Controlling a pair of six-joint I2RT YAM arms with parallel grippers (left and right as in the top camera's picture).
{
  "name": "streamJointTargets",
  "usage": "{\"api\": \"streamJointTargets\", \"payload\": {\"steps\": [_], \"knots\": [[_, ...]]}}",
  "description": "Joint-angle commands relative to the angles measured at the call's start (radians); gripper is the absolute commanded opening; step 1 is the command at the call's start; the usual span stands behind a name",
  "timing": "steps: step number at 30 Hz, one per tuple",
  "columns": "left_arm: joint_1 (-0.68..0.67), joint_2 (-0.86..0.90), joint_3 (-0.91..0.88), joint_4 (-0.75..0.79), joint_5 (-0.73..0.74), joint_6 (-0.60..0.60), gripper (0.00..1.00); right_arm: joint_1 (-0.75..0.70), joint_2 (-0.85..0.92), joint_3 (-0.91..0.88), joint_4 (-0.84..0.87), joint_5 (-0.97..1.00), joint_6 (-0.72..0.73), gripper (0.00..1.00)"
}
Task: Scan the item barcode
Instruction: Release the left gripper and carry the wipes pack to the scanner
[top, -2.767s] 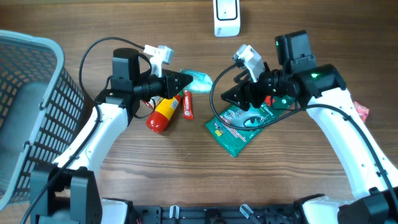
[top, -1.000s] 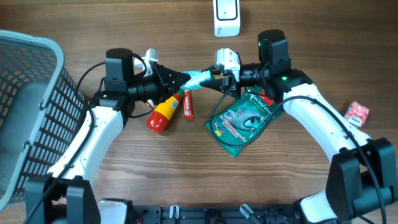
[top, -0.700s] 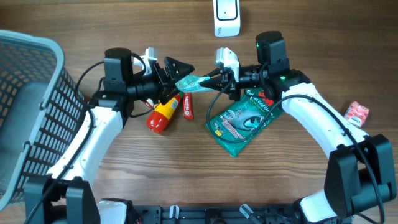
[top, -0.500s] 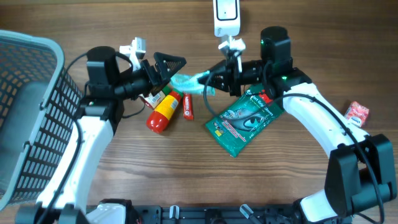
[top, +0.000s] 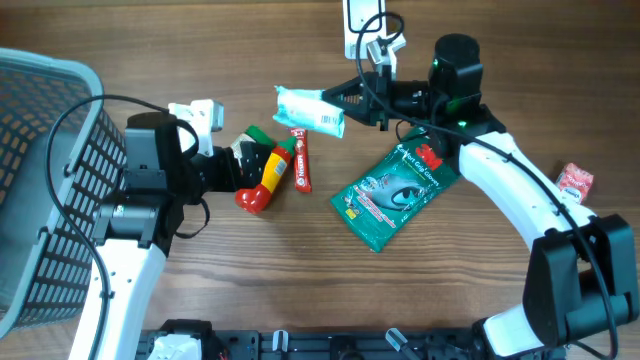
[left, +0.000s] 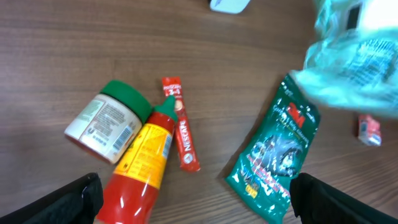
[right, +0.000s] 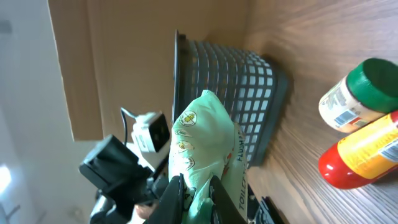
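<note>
my right hand (top: 346, 98) is clamped on the green packet (top: 308, 108), left hand (top: 237, 168) spread apart, barcode not at the scanner (top: 361, 27) yet

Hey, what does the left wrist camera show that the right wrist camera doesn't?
Only the left wrist: the green pouch and the red stick sachet. Only the right wrist: the basket and the right fingers shut on the pale green pack. Both: that pack, the green-lidded jar and the red bottle.
</note>
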Motion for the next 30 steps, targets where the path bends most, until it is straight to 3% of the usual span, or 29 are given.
{"api": "streamJointTargets", "payload": {"steps": [1,19,20,21,24,30], "knots": [[0.005,-0.015,-0.003,-0.024,-0.020,0.034,1.00,-0.021,0.007,0.013,0.006,0.014,0.048,0.04],[0.005,-0.014,-0.003,-0.064,-0.020,0.034,1.00,-0.027,0.007,0.013,0.012,0.014,0.035,0.04],[0.005,-0.014,-0.003,-0.064,-0.020,0.034,1.00,-0.031,0.007,0.013,0.030,0.014,-0.021,0.04],[0.005,-0.014,-0.003,-0.064,-0.020,0.034,1.00,-0.040,0.007,0.013,0.040,0.016,-0.215,0.04],[0.005,-0.014,-0.003,-0.064,-0.020,0.034,1.00,-0.040,0.007,0.013,0.050,0.105,-0.494,0.04],[0.005,-0.014,-0.003,-0.064,-0.020,0.034,1.00,-0.035,0.008,0.013,0.108,0.592,-1.276,0.04]]}}
